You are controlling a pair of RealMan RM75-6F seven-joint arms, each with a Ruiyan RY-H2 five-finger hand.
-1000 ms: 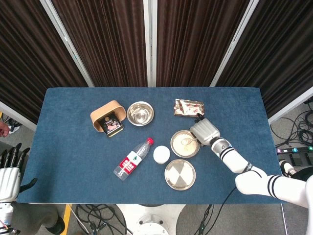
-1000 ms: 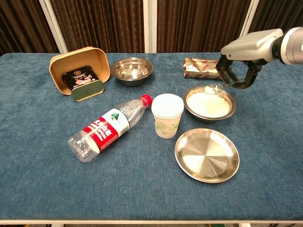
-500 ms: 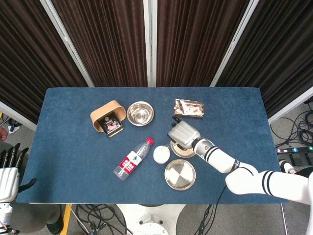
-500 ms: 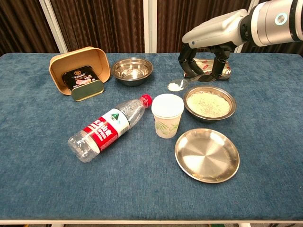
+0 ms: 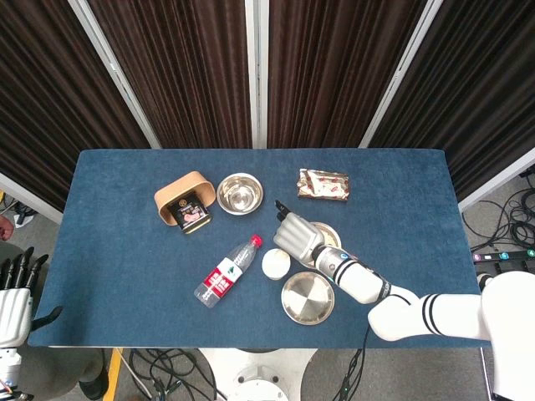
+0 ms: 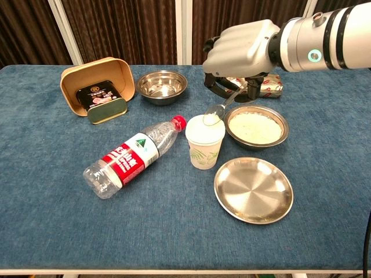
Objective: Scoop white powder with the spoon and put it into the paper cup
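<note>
My right hand [image 6: 240,55] [image 5: 294,234] hangs over the table's middle and holds a clear plastic spoon [image 6: 219,111]. The spoon slants down to the left, and its bowl, heaped with white powder, sits over the rim of the white paper cup [image 6: 204,142] [image 5: 276,264]. Right of the cup stands the steel bowl of white powder [image 6: 257,126], partly covered by my hand in the head view. My left hand [image 5: 15,288] hangs off the table's left edge, fingers spread, holding nothing.
A plastic water bottle [image 6: 133,156] lies on its side left of the cup. A flat steel plate [image 6: 253,189] sits in front of the powder bowl. Behind are an empty steel bowl [image 6: 162,86], a tipped cardboard tub with a tin [image 6: 98,87], and a foil packet [image 5: 323,185].
My right hand carried the loaded spoon left from the powder bowl to just over the paper cup. The left hand stayed where it was.
</note>
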